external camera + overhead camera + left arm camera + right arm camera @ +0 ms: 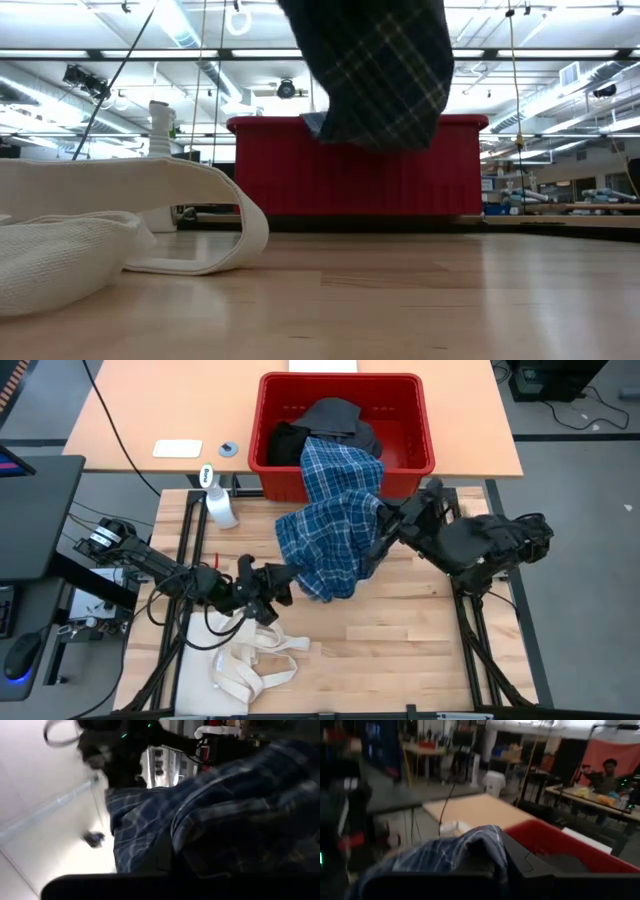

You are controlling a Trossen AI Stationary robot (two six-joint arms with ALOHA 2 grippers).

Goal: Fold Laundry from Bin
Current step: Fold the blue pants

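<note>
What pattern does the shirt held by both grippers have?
Blue plaid shirt, clearest in the high view.

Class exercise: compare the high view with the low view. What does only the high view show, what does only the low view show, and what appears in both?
Only the high view shows the left gripper and right gripper, both shut on the plaid shirt, plus dark garments inside the bin. Only the low view shows the room's ceiling lights behind the table. Both show the shirt, the bin, the tote bag and the spray bottle.
</note>
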